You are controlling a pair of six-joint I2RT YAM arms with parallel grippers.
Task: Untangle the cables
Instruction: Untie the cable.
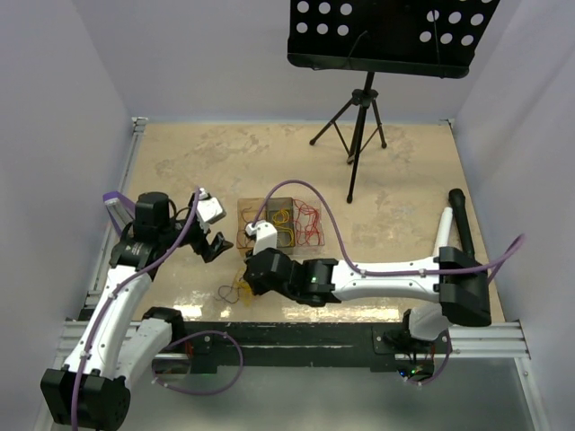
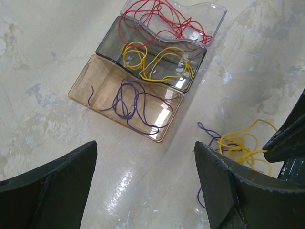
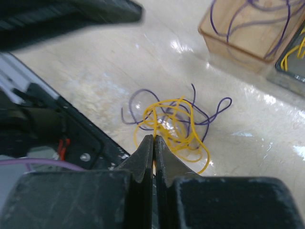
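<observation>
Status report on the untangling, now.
Left gripper open, hovering clear. Right gripper shut on a yellow strand of the loose yellow-purple tangle. Three trays hold sorted wires. Nothing obstructing.

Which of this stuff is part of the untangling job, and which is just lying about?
Job:
- loose yellow-and-purple tangle on the table
- purple wires in the amber tray
- yellow wires in the grey tray
- red wires in the clear tray
- left hand, open
- right hand, shut at the tangle's edge

Lying about:
- music stand at the far side
</observation>
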